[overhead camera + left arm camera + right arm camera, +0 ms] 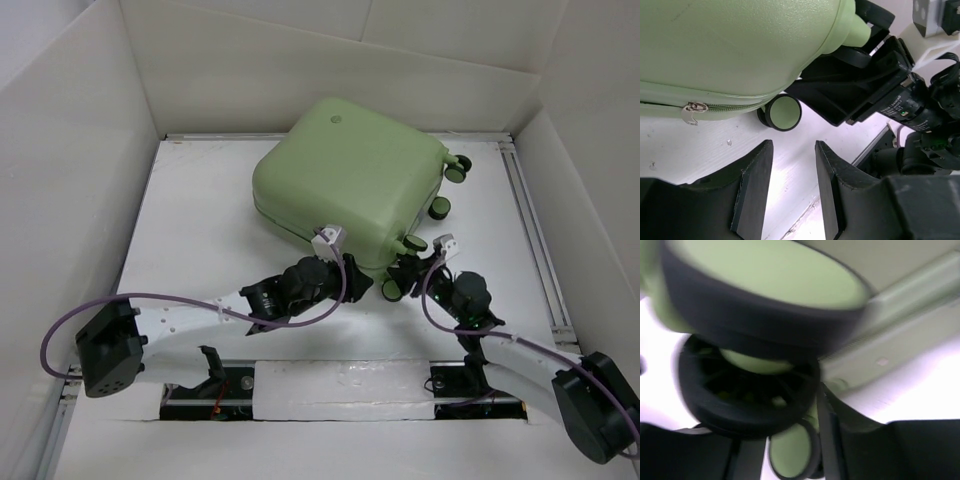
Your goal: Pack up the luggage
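The luggage, a pale green hard-shell suitcase, lies flat and zipped shut at the back middle, with its wheels to the right. My left gripper sits at its near edge, open and empty. Ahead of it are the zipper pull and one wheel resting on the table. My right gripper is among the near wheels. In the blurred right wrist view, a small wheel shows between its fingers, under a large wheel. I cannot tell if it grips.
White walls enclose the white table on three sides. Metal rails run along the right edge and the near edge. The right arm's wrist fills the space right of my left gripper.
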